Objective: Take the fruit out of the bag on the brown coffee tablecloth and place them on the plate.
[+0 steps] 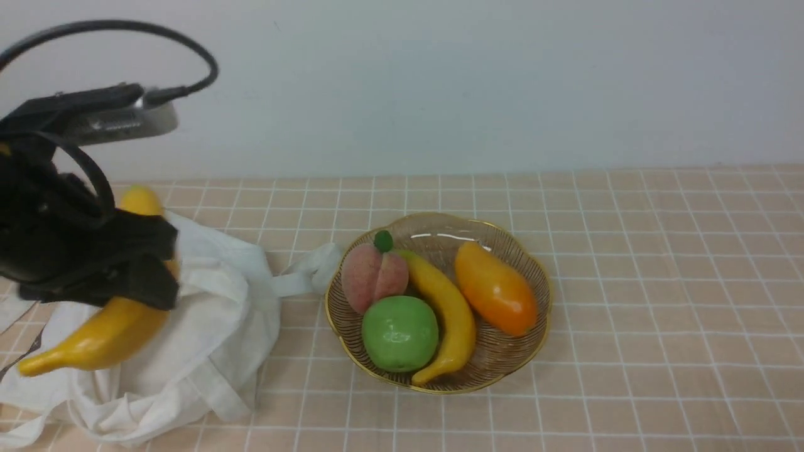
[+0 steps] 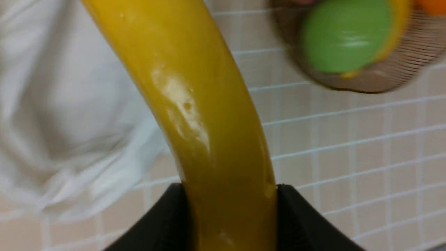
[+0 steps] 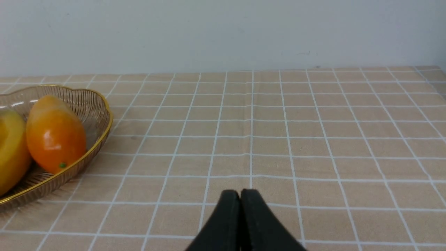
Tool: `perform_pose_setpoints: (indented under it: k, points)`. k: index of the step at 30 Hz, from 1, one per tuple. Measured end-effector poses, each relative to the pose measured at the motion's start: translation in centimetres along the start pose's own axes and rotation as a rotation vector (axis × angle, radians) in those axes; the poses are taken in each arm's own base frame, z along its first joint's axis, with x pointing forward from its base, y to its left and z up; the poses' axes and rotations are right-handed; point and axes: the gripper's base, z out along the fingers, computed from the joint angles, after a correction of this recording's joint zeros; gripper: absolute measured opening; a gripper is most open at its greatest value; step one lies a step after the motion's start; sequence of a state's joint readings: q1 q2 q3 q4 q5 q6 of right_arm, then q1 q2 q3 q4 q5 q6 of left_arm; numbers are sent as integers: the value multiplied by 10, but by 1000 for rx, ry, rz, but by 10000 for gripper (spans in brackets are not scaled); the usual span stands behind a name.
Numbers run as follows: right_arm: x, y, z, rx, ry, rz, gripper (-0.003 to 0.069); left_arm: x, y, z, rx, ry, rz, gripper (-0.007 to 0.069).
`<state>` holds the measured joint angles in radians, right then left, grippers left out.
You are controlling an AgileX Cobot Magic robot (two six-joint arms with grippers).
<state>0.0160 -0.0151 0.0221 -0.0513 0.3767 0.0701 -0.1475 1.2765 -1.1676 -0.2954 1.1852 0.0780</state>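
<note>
Grip comes first: at the far left, our left gripper (image 1: 135, 267) is clamped around the yellow banana (image 1: 88, 342). Its black fingers (image 2: 306, 226) press the fruit's two sides in the left wrist view. We see one end of the banana poking up behind the gripper, and the longer, tapered end slanting down and to the left below it. The banana hangs over the white bag (image 1: 213, 326); we cannot tell whether its lower tip touches the fabric. The bag lies slumped and crumpled on the brown coffee tablecloth (image 1: 659, 282). One strap handle (image 1: 301, 276) reaches toward the plate and ends just beside its rim.

Near the middle we find the amber plate (image 1: 502, 361), which holds four pieces of fruit. A pink peach (image 1: 374, 276) with a green leaf sits at its back left. A green apple (image 1: 400, 333) sits in front of the peach, touching it. A second banana (image 1: 449, 314) curves between the apple and the orange mango (image 1: 496, 289), its tip near the front rim. The mango lies tilted on the plate's right side.

Further right, in the right wrist view, our right gripper (image 3: 240, 195) has its jaws pressed together, holding nothing. It sits over bare tablecloth, apart from the plate.
</note>
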Motion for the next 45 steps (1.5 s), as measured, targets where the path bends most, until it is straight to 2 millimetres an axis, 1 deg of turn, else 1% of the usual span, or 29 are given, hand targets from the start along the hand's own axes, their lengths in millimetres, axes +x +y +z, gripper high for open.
perform_pose_setpoints:
  k: [1, 2, 3, 4, 6, 7, 8, 9, 11, 14, 17, 19, 21, 22, 23, 25, 28, 29, 31, 32, 33, 35, 37, 38, 39, 40, 43, 44, 45]
  points:
    - [0, 0, 0, 0, 0, 0, -18, -2, -14, 3, 44, -25, 63, 286]
    - [0, 0, 0, 0, 0, 0, -18, -8, -29, 8, 90, -86, 123, 286]
    - [0, 0, 0, 0, 0, 0, -18, -12, -42, 17, 125, -102, 165, 286]
    - [0, 0, 0, 0, 0, 0, -18, -18, -54, 28, 152, -134, 191, 286]
    - [0, 0, 0, 0, 0, 0, -18, -29, -74, 55, 186, -134, 228, 286]
    - [0, 0, 0, 0, 0, 0, -18, -32, -81, 68, 192, -115, 240, 286]
    - [0, 0, 0, 0, 0, 0, -18, -34, -83, 70, 194, -121, 242, 286]
    - [0, 0, 0, 0, 0, 0, -18, -42, -94, 90, 200, -94, 262, 286]
    - [0, 0, 0, 0, 0, 0, -18, -51, -106, 119, 199, -48, 286, 286]
    - [0, 0, 0, 0, 0, 0, -18, -66, -115, 156, 183, 5, 311, 286]
    - [0, 0, 0, 0, 0, 0, -18, -79, -118, 182, 168, 50, 302, 286]
    - [0, 0, 0, 0, 0, 0, -18, -88, -120, 191, 155, 61, 302, 290]
    - [0, 0, 0, 0, 0, 0, -18, -95, -121, 202, 136, 70, 302, 337]
    - [0, 0, 0, 0, 0, 0, -18, -97, -121, 201, 136, 67, 303, 344]
    - [0, 0, 0, 0, 0, 0, -18, -98, -121, 204, 131, 69, 303, 377]
    - [0, 0, 0, 0, 0, 0, -18, -104, -123, 205, 125, 70, 288, 521]
    - [0, 0, 0, 0, 0, 0, -18, -109, -125, 198, 115, 75, 281, 643]
    - [0, 0, 0, 0, 0, 0, -18, -110, -126, 197, 114, 77, 283, 647]
    - [0, 0, 0, 0, 0, 0, -18, -115, -127, 183, 78, 99, 275, 678]
    - [0, 0, 0, 0, 0, 0, -18, -117, -127, 180, 71, 95, 277, 678]
    - [0, 0, 0, 0, 0, 0, -18, -117, -126, 170, 42, 129, 281, 662]
    - [0, 0, 0, 0, 0, 0, -18, -121, -125, 144, -22, 118, 303, 535]
    - [0, 0, 0, 0, 0, 0, -18, -127, -123, 113, -87, 43, 327, 337]
    - [0, 0, 0, 0, 0, 0, -18, -127, -122, 89, -110, -10, 337, 194]
    - [0, 0, 0, 0, 0, 0, -18, -124, -122, 68, -120, -50, 339, 113]
    - [0, 0, 0, 0, 0, 0, -18, -117, -120, 43, -126, -94, 334, 55]
    - [0, 0, 0, 0, 0, 0, -18, -93, -116, -2, -115, -158, 324, 8]
    - [0, 0, 0, 0, 0, 0, -18, -87, -114, -9, -114, -165, 320, 4]
    - [0, 0, 0, 0, 0, 0, -18, -55, -105, -38, -95, -214, 293, -6]
